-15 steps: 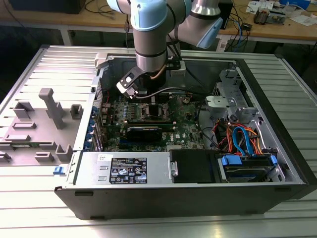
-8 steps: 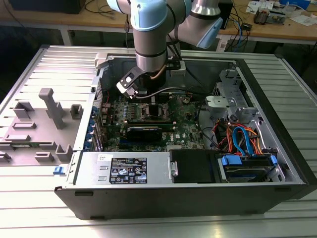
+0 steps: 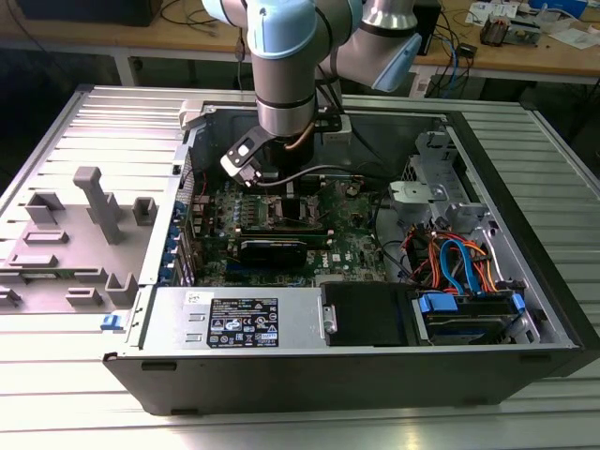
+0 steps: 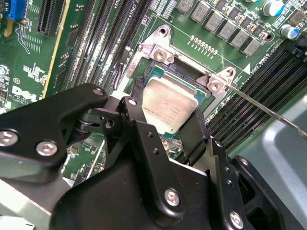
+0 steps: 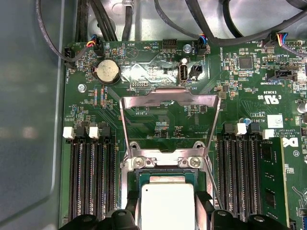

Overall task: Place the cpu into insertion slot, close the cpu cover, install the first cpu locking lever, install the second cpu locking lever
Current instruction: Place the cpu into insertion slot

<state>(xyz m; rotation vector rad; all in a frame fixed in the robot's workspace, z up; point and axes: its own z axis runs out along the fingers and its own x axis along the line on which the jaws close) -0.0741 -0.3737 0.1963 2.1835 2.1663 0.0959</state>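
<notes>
Open computer case (image 3: 375,375) on worktop (image 3: 56,412); at its far part, motherboard (image 5: 158,129) with cpu cover (image 5: 168,100) swung up open, gripper (image 4: 169,101) fingers (image 4: 194,139) part open around the cpu's opposite edges at the socket (image 5: 144,175).

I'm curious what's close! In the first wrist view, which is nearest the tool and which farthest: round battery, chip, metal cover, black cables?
1. Chip, between the tool's open fingers.
2. Metal cover, raised, just behind it.
3. Round battery, beyond the cover.
4. Black cables, out past the battery.
</notes>
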